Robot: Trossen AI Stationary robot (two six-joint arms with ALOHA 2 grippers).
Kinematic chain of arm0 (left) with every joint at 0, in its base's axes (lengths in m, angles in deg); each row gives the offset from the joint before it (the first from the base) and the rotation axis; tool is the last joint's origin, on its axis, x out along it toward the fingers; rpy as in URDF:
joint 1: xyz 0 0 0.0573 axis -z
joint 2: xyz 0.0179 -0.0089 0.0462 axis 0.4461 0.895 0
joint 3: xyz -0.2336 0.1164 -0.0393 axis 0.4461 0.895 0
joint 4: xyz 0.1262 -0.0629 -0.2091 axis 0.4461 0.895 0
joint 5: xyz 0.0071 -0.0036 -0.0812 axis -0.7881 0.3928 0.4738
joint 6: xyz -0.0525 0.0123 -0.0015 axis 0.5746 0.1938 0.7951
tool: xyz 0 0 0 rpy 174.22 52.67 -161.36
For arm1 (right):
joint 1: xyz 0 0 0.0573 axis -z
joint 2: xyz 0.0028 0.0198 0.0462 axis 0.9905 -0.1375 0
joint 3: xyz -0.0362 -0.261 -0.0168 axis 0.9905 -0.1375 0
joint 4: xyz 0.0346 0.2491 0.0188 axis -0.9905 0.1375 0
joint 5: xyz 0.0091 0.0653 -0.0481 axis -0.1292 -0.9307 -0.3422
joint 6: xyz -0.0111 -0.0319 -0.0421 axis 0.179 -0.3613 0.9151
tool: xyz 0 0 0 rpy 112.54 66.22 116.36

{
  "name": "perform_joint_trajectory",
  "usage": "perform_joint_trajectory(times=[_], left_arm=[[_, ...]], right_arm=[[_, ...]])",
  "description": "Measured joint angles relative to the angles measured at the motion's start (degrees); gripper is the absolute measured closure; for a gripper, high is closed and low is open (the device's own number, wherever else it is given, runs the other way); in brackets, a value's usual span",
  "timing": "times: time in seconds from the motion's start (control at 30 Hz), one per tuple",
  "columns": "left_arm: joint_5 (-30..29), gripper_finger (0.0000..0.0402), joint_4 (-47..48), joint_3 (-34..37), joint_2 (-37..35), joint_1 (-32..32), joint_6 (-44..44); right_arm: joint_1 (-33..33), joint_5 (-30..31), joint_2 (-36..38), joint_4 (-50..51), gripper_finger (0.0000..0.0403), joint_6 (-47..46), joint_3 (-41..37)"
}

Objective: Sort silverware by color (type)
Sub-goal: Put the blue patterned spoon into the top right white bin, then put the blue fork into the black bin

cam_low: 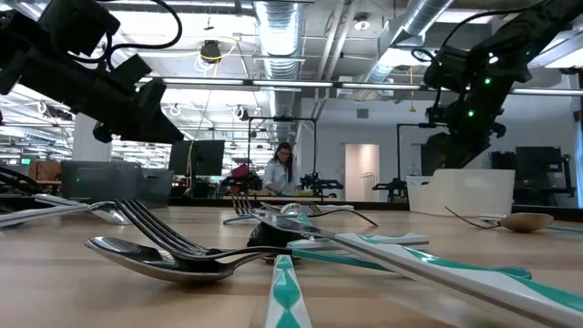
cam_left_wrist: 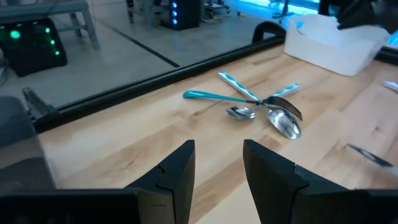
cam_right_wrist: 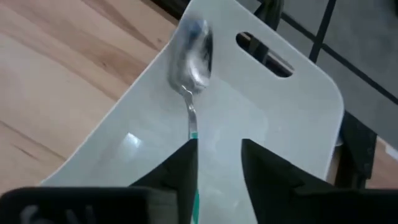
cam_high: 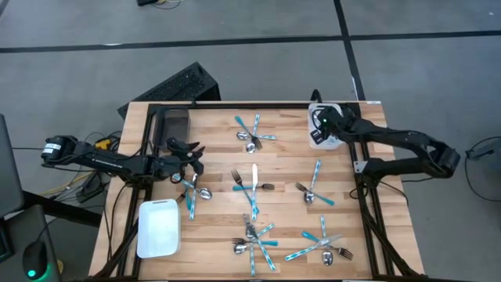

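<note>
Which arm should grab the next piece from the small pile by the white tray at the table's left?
Left. Its gripper hovers open beside that pile; the right gripper is over the far tray.

Left gripper: arm extended level from the left side, fingers parted. Right gripper: arm reaching in from the right, fingers parted.

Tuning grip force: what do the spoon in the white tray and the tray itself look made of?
Teal-handled spoon with shiny bowl: polished metal bowl, mirror-like reflections; the handle looks like coated plastic, uncertain. White rectangular tray: probably smooth moulded plastic, with soft glossy highlights and a cut-out grip slot.
</note>
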Motion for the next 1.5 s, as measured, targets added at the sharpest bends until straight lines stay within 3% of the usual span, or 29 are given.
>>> perform_joint_trajectory(times=[0.17, 0.33, 0.47, 0.63, 0.83, 0.93, 1.03, 1.13, 1.23, 1.37, 1.5], left_arm=[[2.15, 0.0278, -0.06, 0.02, 0.0, 1.01, 1.19], [2.6, 0.0278, -0.75, -0.87, 0.01, 4.48, 1.13], [2.73, 0.0278, 0.01, -3.86, 0.13, 8.35, -0.39], [1.42, 0.0278, 3.79, -5.95, 0.86, 11.87, -0.05], [1.21, 0.0278, 14.47, -5.95, 0.86, 12.81, 15.62], [0.67, 0.0278, 22.37, -5.95, 1.26, 11.55, 25.1], [1.23, 0.0276, 25.22, -5.95, 3.26, 9.89, 29.05], [1.21, 0.0273, 20.29, -5.95, 6.43, 7.41, 25.96], [1.31, 0.0272, 10.84, -5.95, 9.76, 4.2, 18.32], [7.74, 0.0272, -0.78, -5.95, 12.65, -0.11, 7.05], [17.65, 0.0272, -7.13, -5.97, 13.94, -3.23, -1.0]], right_arm=[[-1.53, -0.44, 4.55, -1.1, 0.0209, 1.28, 0.0], [-7.44, -5.24, 10.62, -4.58, 0.0207, 1.25, 0.01], [-15.99, -7.41, 13.75, -5.86, 0.0213, -2.97, -0.84], [-31.84, -7.38, 15.05, -15.1, 0.0215, -10.17, -7.42], [-49.41, 3.02, 12.71, -25.16, 0.0216, -14.44, -11.54], [-54.25, 9.51, 11.19, -26.02, 0.0216, -16.52, -11.53], [-56.85, 13.39, 9.3, -26.01, 0.0216, -19.08, -11.52], [-56.74, 16.35, 6.55, -25.83, 0.0216, -21.17, -11.52], [-51.19, 17.75, 3.6, -30.54, 0.0216, -18.69, -11.47], [-37.62, 0.81, -0.85, -35.41, 0.0216, -11.2, -7.86], [-25.28, -8.73, -9.26, -34.32, 0.0216, -7.37, -0.79]])
